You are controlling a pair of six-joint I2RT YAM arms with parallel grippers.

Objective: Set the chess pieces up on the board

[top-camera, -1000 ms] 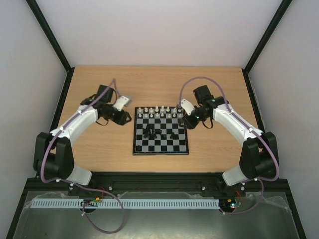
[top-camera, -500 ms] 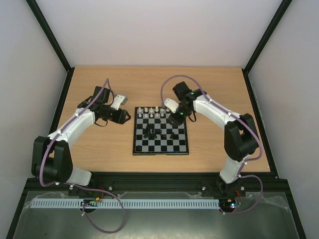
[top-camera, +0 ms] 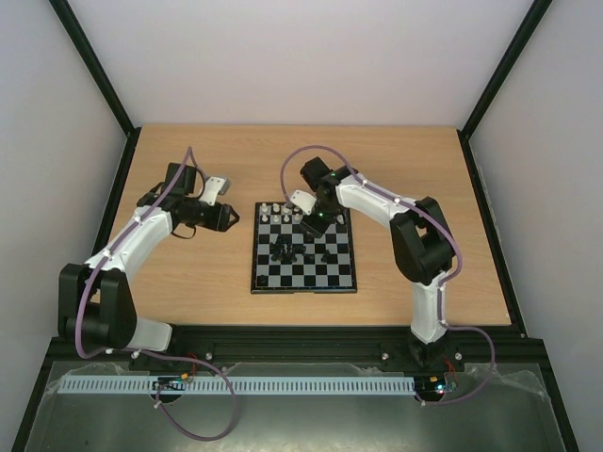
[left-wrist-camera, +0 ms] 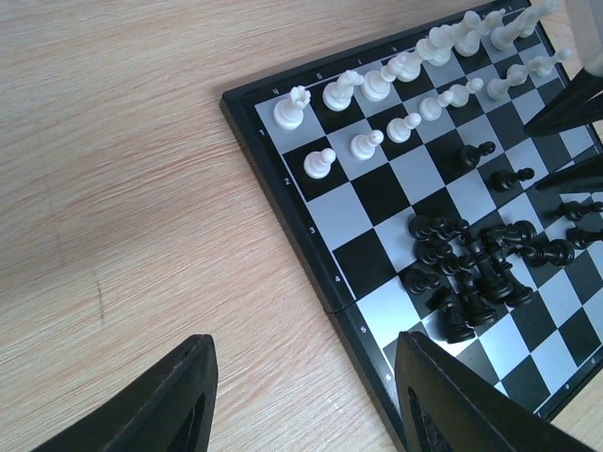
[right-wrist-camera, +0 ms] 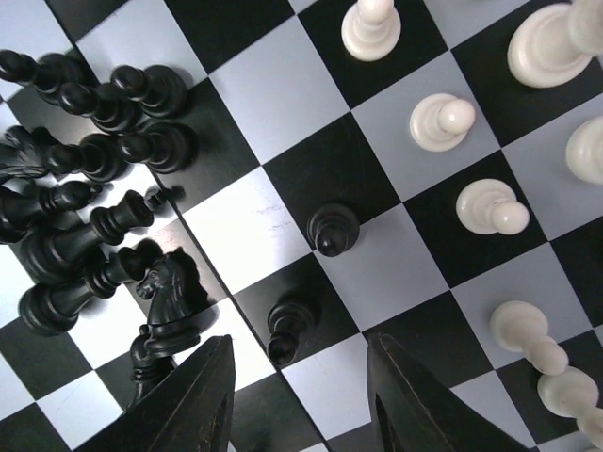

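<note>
Black pawn (right-wrist-camera: pixel 285 331) between parted right end effector (right-wrist-camera: pixel 300 343) tips, untouched.

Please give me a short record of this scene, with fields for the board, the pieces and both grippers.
Board: small black-and-grey checkered chessboard, flat on wooden table
White pieces: tiny pale figurines, two rows along far edge
Black pieces: tiny black figurines, mostly heaped mid-board
Left gripper: open, empty, beside board
Right gripper: open, empty, above board
</note>
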